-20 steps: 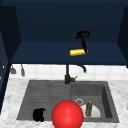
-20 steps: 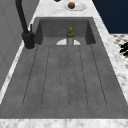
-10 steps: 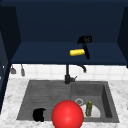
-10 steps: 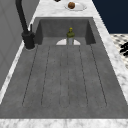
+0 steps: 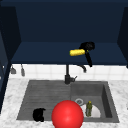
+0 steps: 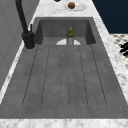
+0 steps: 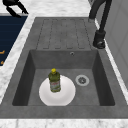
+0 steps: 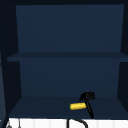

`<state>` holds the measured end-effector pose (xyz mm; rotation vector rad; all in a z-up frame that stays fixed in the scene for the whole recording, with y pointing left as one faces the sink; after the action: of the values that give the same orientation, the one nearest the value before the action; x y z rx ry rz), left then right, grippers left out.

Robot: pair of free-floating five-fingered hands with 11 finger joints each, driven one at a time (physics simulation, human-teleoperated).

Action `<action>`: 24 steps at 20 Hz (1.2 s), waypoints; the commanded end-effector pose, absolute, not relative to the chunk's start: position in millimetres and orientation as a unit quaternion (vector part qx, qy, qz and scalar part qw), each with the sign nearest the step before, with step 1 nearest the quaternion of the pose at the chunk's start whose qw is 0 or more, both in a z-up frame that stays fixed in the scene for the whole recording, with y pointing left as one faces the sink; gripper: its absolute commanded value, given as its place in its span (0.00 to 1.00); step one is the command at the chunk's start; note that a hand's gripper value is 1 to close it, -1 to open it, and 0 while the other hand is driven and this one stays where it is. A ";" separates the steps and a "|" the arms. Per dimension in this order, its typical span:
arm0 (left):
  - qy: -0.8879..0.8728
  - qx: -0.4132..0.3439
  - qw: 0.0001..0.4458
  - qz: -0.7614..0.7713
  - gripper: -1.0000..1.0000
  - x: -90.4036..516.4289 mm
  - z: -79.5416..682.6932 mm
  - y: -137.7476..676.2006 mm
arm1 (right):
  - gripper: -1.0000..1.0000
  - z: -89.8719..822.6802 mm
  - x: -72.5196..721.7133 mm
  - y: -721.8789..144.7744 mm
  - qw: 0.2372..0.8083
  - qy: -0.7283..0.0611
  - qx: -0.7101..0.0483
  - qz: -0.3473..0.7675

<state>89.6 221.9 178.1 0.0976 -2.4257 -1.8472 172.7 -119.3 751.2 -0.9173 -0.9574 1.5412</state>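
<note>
My right hand (image 5: 87,46) is up in the wall cabinet, just above its lower shelf (image 5: 45,53), beside a short yellow cylinder (image 5: 77,52) that lies on the shelf. The upper view shows the same hand (image 8: 87,96) and yellow cylinder (image 8: 77,106), with a thin black part reaching down from the hand. My left hand (image 5: 38,115) hangs low at the front left edge of the sink, with relaxed fingers and holding nothing. It shows as well in the left side view (image 6: 123,48) and the right side view (image 7: 13,6), off the counter's front edge.
A green bottle (image 7: 54,81) stands on a white plate (image 7: 67,96) in the basin (image 7: 100,82) beside the drain (image 7: 82,80). The black faucet (image 5: 67,75) rises behind the ribbed drainboard (image 6: 65,75). A red ball (image 5: 67,115) sits at the front. Another plate with a brown item (image 6: 71,5) lies beyond the basin.
My right hand has sunk slightly toward the shelf floor. The left hand and the things in the sink have not moved.
</note>
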 end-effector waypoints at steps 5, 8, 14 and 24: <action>-0.794 0.032 0.046 -0.605 0.50 89.6 178.1 221.9 | 0.00 750.1 117.7 -123.2 0.500 -0.432 -0.422 0.621; -0.794 0.032 0.046 -0.605 0.50 89.6 178.1 221.9 | 0.00 749.6 94.9 -124.6 0.489 -0.443 -0.432 0.614; -0.794 0.032 0.046 -0.605 0.50 89.6 178.1 221.9 | 0.00 741.2 46.4 -125.7 0.472 -0.458 -0.448 0.605; -0.794 0.032 0.046 -0.605 0.50 89.6 178.1 221.9 | 0.00 732.3 -34.5 -127.4 0.463 -0.469 -0.464 0.592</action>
<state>89.6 221.9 178.1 0.0976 -2.4257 -1.8472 -11.8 -126.1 735.0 -1.1107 -1.1467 1.4778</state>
